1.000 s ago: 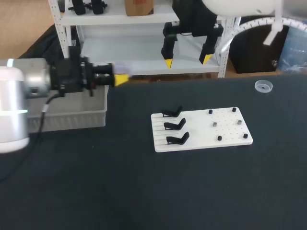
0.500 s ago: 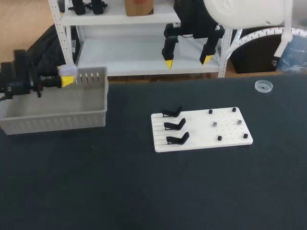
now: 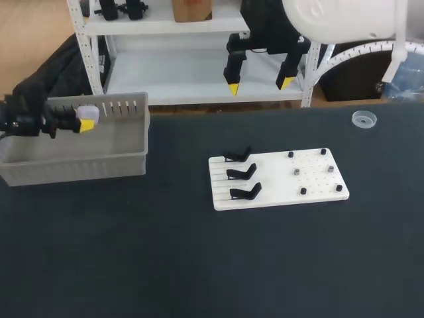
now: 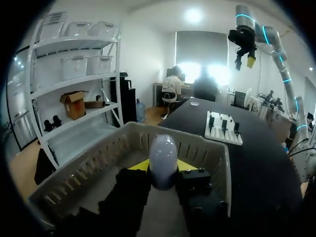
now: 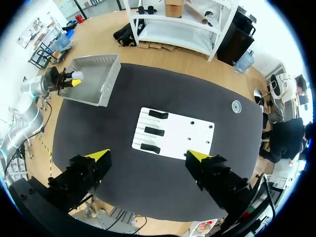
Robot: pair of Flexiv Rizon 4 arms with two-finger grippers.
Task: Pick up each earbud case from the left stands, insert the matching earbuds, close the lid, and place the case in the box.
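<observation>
Head view: my left gripper (image 3: 84,122) clamps the pale earbud case (image 3: 89,112) above the grey box (image 3: 86,164). My right gripper (image 3: 258,83) hangs at the table's far edge, fingers spread apart. Left wrist view: the earbud case sits pinched between both yellow tips, over the box's inside. Right wrist view: the right gripper's fingers stand wide apart, high above the white board (image 5: 185,136).

A robotics lab or test bench. A wide dark surface (image 3: 199,265) carries a purpose-made white fixture board (image 3: 311,179) with three black stands (image 3: 242,173) in a row and small pegs (image 3: 303,191), a grey slotted plastic bin (image 3: 79,162) and a small clear dish (image 3: 364,119). Two industrial robot arms hang over it, the left arm (image 3: 26,118) from one side and the right arm (image 3: 344,16) from the other.
</observation>
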